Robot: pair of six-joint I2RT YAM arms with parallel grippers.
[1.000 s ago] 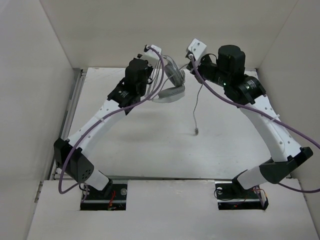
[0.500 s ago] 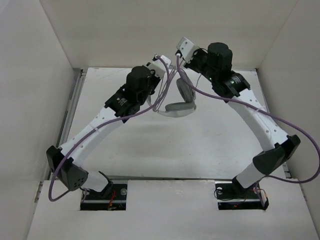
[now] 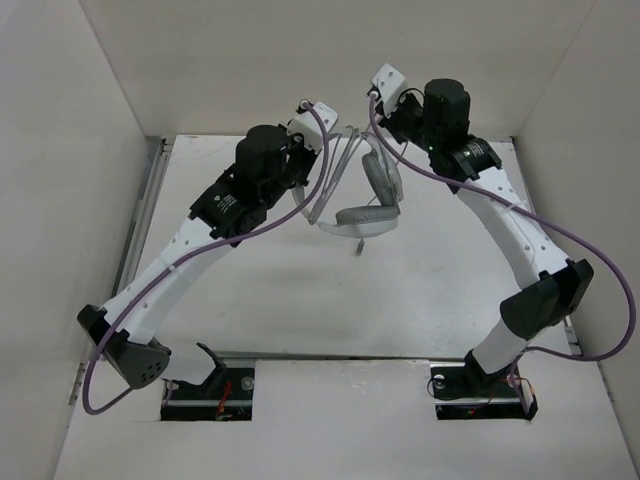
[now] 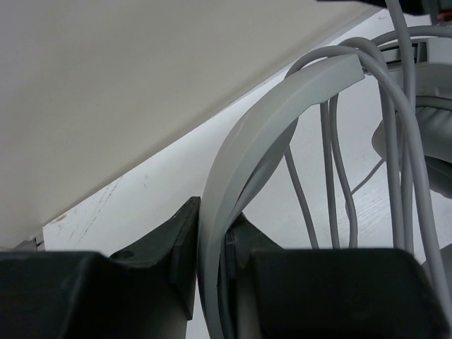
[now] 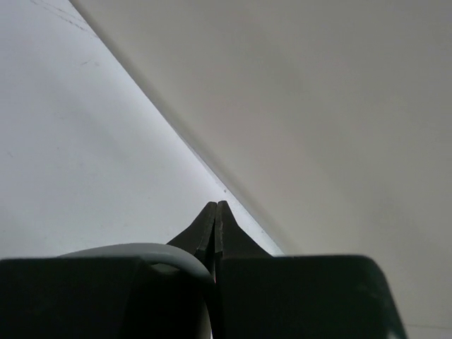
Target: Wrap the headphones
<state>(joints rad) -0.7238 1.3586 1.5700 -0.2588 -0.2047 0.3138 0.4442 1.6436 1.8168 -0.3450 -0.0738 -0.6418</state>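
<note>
Headphones (image 3: 362,217) hang mid-air, headband pinched tight in the left claw (image 4: 212,219), just under the right claw (image 5: 215,212), which is squeezed closed on the cable. Cable (image 4: 326,162) loops drape past the left claw. I'd wind snug so the plug (image 3: 357,243) doesn't slip loose.

You get bright, even light from above. Soft, faint shadows lie on table (image 3: 300,300). In both wrist views, close dark fingers (image 4: 78,289) look blurry.
</note>
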